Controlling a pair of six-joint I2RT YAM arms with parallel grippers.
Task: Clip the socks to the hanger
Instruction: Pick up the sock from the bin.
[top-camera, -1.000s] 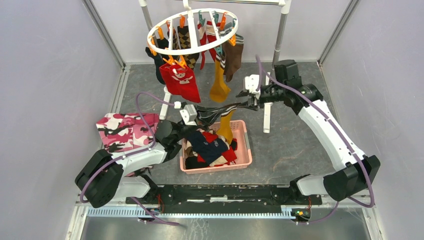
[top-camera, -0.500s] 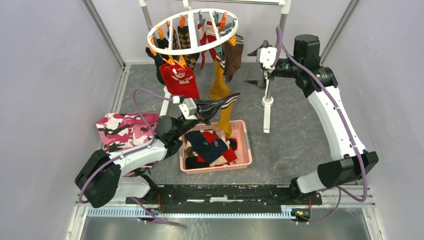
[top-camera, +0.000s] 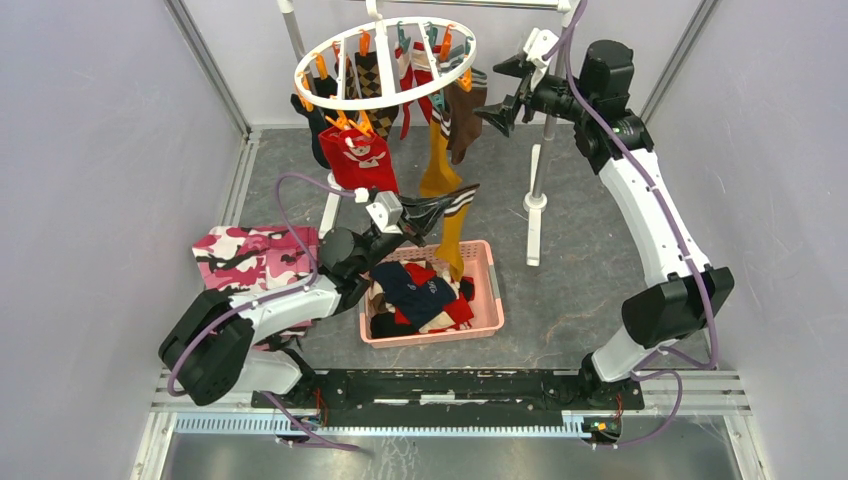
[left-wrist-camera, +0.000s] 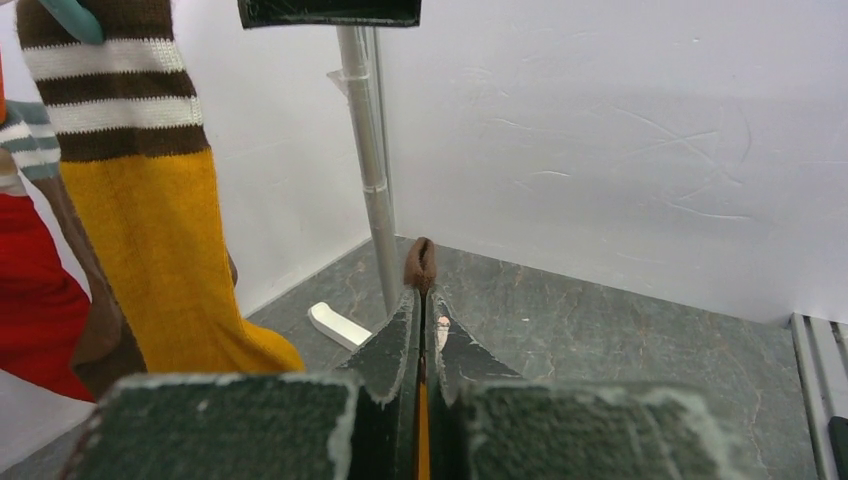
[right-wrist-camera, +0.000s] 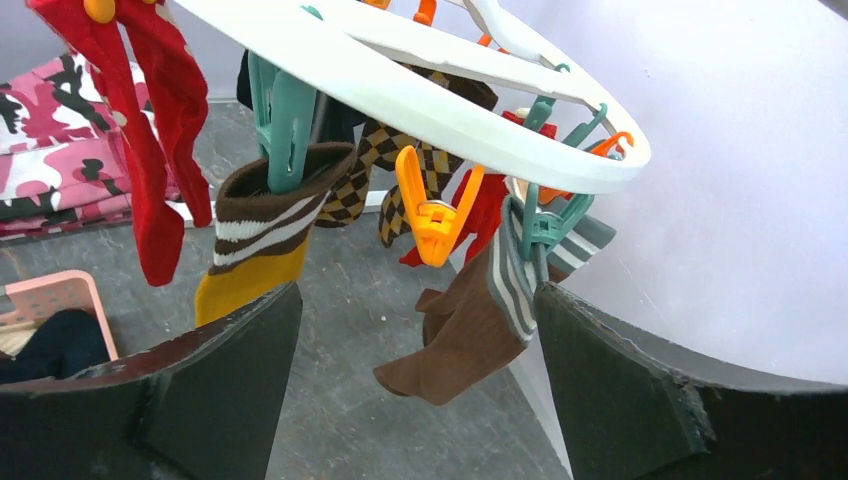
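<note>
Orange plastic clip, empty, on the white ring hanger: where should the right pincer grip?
Pinch the orange plastic clip across its two flared upper arms, head-on from the open right pincer's side: they splay in a V above the shut tip.

The left arm (top-camera: 285, 305) lies low, reaching forward from its base with the elbow bent and the wrist tilted up towards the right. The left hand (top-camera: 425, 210) is closed tight, its fingers (left-wrist-camera: 395, 345) pinching a sock (left-wrist-camera: 420, 262). The right arm (top-camera: 640, 200) stretches high and far from its base, the forearm turned leftward. The right hand (top-camera: 505, 92) points left, jaws spread wide apart.
</note>
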